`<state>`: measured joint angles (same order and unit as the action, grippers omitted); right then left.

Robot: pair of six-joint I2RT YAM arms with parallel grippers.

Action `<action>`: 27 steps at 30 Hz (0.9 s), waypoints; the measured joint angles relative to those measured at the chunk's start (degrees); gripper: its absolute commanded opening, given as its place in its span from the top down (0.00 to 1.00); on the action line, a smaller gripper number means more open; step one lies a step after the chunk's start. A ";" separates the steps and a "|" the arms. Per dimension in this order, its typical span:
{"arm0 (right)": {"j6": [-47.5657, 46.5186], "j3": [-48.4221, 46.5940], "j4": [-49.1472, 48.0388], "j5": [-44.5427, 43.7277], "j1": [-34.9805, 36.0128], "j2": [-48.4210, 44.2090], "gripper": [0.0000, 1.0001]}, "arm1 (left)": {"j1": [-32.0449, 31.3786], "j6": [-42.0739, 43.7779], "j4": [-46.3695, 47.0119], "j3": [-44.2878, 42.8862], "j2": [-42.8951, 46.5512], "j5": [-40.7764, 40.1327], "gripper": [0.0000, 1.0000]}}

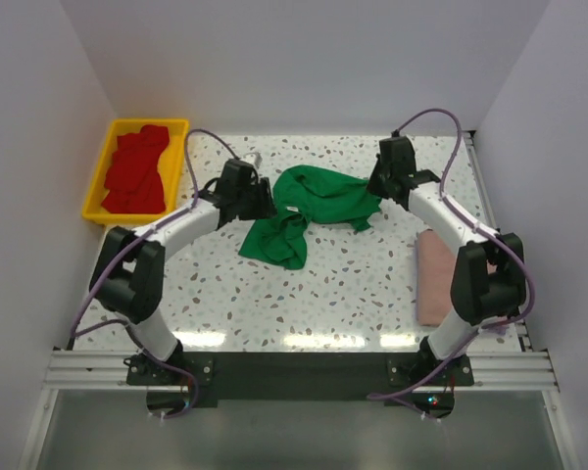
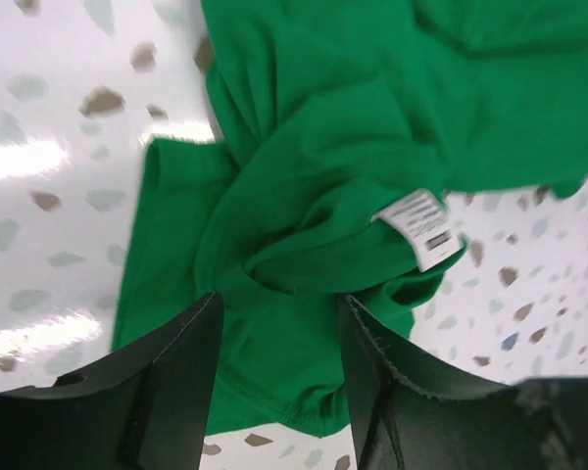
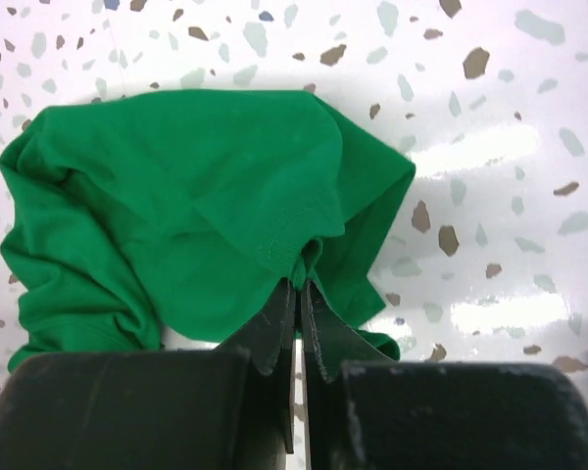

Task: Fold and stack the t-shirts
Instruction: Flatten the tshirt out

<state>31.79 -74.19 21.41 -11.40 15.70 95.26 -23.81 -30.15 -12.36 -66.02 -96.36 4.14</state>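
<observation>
A bright green t-shirt [image 1: 314, 201] lies crumpled in the middle of the table. My left gripper [image 1: 260, 201] hovers at its left side. In the left wrist view that gripper [image 2: 279, 308] is open, its fingers astride a hemmed fold of the green t-shirt [image 2: 314, 196], whose white label [image 2: 423, 227] shows. My right gripper [image 1: 377, 186] is at the shirt's right end. In the right wrist view it [image 3: 300, 284] is shut, pinching a seamed edge of the green t-shirt [image 3: 176, 196]. A dusty pink t-shirt [image 1: 433, 279] lies folded at the right. Red t-shirts [image 1: 137, 171] lie in the tray.
A yellow tray [image 1: 96, 176] stands at the back left corner and holds the red cloth. White walls close in the speckled table [image 1: 323, 294] on three sides. Both arms reach inward from the near edge.
</observation>
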 measured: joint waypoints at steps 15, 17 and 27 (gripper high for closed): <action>-2.78 -12.55 3.89 3.72 -3.67 12.79 0.85 | -4.35 5.62 -7.37 -3.39 -8.50 -5.05 0.47; -2.84 -11.96 3.72 4.92 -3.67 12.44 0.79 | -4.35 5.95 -7.96 -5.03 -9.44 -6.38 0.48; -2.45 0.39 2.14 9.44 -3.54 2.12 0.50 | -4.35 7.19 -9.75 -6.51 -12.68 -7.85 0.67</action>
<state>29.34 -73.80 23.55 -1.96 12.16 97.38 -28.16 -22.96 -22.11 -72.53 -109.03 -3.70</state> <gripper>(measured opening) 0.456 0.380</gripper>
